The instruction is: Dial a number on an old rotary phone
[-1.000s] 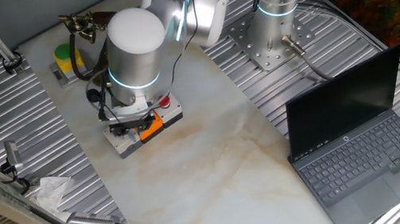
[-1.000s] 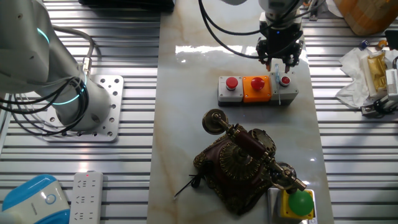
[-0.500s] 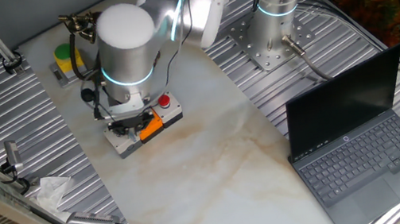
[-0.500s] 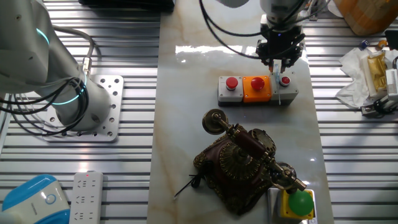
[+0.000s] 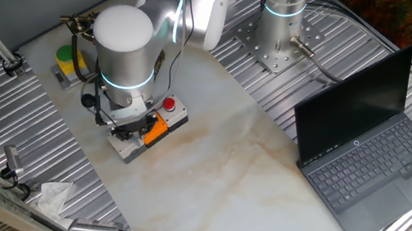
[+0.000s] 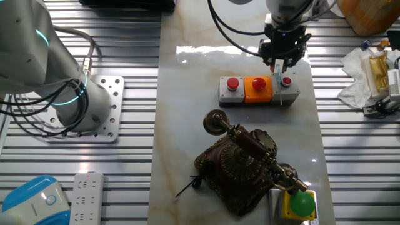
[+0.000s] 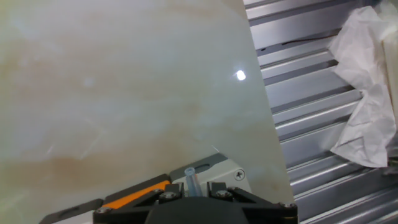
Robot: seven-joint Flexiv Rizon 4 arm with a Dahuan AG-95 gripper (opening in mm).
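Observation:
The old rotary phone (image 6: 240, 164), dark reddish-brown with brass filigree, cradle handset and round dial, stands on the marble top. In one fixed view only a bit of its brass (image 5: 83, 21) shows behind the arm. My gripper (image 6: 284, 60) hangs over the right end of the grey box with red and orange buttons (image 6: 259, 90), well away from the phone. It is closing on a thin clear stick (image 6: 280, 87) that points down at the box. In the hand view the stick (image 7: 190, 178) shows between the fingers, above the box (image 7: 208, 169).
A green button on a yellow base (image 6: 302, 204) sits right beside the phone. Crumpled tissue (image 7: 367, 81) lies on the ribbed metal beside the marble. An open laptop (image 5: 369, 148), a second arm's base (image 6: 75, 106) and a power strip (image 6: 87, 197) stand at the edges.
The arm has shifted slightly sideways over the button box, with the stick still between the gripper's fingers. The phone has not moved.

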